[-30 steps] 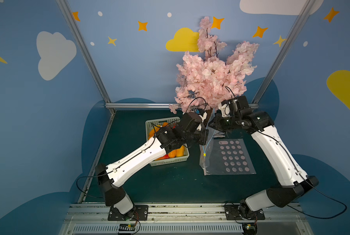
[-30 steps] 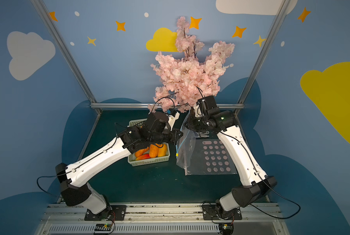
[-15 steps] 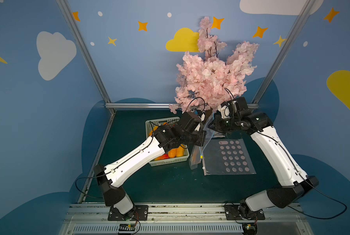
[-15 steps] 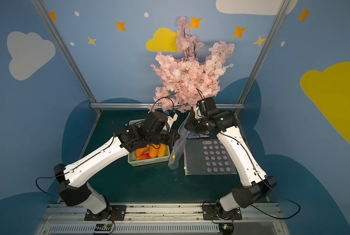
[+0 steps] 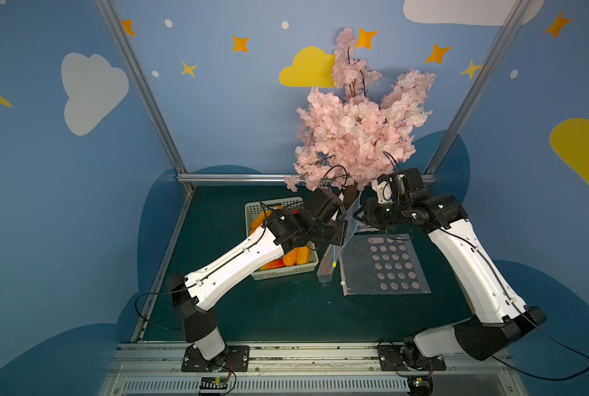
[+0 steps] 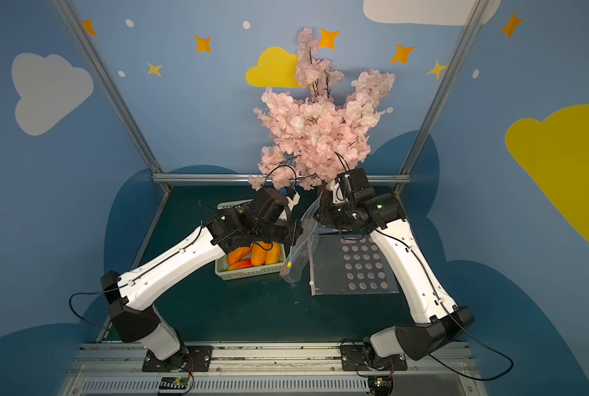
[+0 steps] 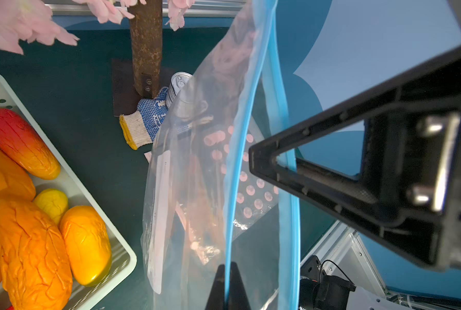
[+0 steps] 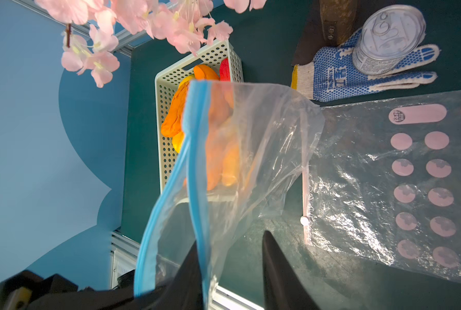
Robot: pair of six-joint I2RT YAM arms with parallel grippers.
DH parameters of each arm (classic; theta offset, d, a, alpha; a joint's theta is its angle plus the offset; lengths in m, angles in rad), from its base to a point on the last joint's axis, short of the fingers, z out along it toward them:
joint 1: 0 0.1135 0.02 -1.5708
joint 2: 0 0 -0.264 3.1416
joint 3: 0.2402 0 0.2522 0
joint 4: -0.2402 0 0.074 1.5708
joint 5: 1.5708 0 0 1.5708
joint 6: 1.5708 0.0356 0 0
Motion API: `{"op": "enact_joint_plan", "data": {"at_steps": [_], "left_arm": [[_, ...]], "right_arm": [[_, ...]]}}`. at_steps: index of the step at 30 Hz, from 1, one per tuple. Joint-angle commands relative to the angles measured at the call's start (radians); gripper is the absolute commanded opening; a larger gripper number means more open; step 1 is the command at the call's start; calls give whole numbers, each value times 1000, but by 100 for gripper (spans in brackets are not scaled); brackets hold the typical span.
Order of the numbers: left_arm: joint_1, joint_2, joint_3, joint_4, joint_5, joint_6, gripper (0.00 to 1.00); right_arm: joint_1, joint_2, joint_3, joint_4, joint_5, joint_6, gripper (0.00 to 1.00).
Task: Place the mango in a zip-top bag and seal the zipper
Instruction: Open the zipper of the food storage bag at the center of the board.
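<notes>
Jaws on the left gripper (image 7: 226, 279) are squeezed shut on the blue zipper edge of the zip-top bag (image 6: 303, 247), which hangs down. Jaws on the right gripper (image 8: 230, 237) stand partly apart, with the bag's other edge against one finger. Mangoes (image 7: 87, 241) lie in the white basket (image 8: 167, 161) just beside the bag; the left arm hides some in both top views. A dotted bag (image 5: 385, 267) lies flat on the dark green worktop (image 5: 269, 308). Farther back, a can (image 8: 387, 35) rests on a glove (image 8: 331, 80); the glove's blue writing is hard to read. A pink tree (image 5: 354, 137) stands by blue walls (image 5: 217, 103) with clouds and stars.
</notes>
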Motion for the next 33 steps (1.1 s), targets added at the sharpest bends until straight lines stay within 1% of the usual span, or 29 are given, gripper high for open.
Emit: {"op": "enact_joint_plan", "data": {"at_steps": [1,3,5,7,9,11,15,16,19,23,26,27,29,31,33], "left_arm": [[4,11,27,-6,17,-3,3],[6,15,29,-5,17,-7,3],[6,14,29,-1,17,-11,3],[5,12,24,7,20,-11,3],[11,11,28,-3,15,-15,3],[20,13,33,-34,-14,-31,3],[54,13,45,-148,-135,-80,3],[65,15,50,-170,-149,-93,3],[87,24,59,-185,-164,-108,3],[87,69,105,-235,-179,-135,3],[94,109,140,-319,-240,-165,3],[104,115,134,-331,-253,-172,6],[134,112,92,-312,-241,-195,13],[166,97,25,-251,-203,-221,16],[200,79,-39,-176,-171,-256,16]], "right_arm": [[-7,-1,-21,4,-3,-4,22],[-7,1,-25,10,-1,-1,17],[-8,0,-33,16,2,-1,7],[-10,-1,-42,20,6,-1,0],[-9,-7,-50,18,23,1,0],[-9,-18,-63,18,52,3,0],[-11,-26,-68,-16,91,-16,0],[-10,-23,-62,-27,94,-22,0],[7,-12,-48,-50,106,-36,0],[34,24,-37,-77,121,-16,0],[49,52,-14,-104,166,14,0],[56,66,2,-117,185,23,0],[67,104,34,-132,193,31,0],[81,148,61,-139,181,53,0],[111,185,65,-135,180,60,0]]}}
